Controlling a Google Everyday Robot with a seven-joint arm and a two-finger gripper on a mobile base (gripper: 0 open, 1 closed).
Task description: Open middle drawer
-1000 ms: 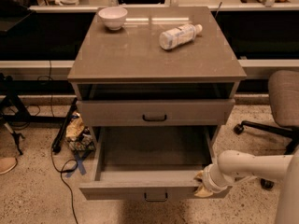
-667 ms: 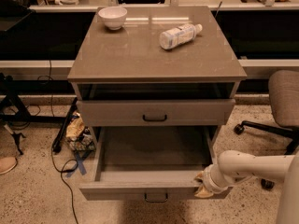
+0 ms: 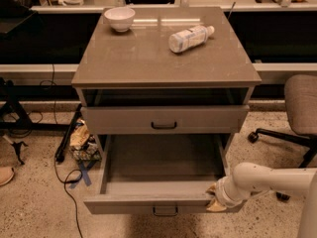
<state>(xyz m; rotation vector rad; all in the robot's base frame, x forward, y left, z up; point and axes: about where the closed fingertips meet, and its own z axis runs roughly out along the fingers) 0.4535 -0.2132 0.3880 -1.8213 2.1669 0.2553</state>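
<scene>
My gripper [image 3: 214,198] is at the middle drawer [image 3: 148,203]'s front right corner; bowl [image 3: 119,19] and bottle [image 3: 190,37] sit on the cabinet [image 3: 148,61]

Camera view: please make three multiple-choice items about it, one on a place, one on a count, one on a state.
1. How many things lie on the cabinet top? A one; B two; C four.
2. Where is the gripper? A at the middle drawer's right front corner; B on the cabinet top; C behind the cabinet.
3. The middle drawer is: A shut; B taken out; C pulled far out.
Answers: 1 B, only a bowl and a bottle are there; 2 A, the arm ends at that corner; 3 C, its inside shows from above.
</scene>
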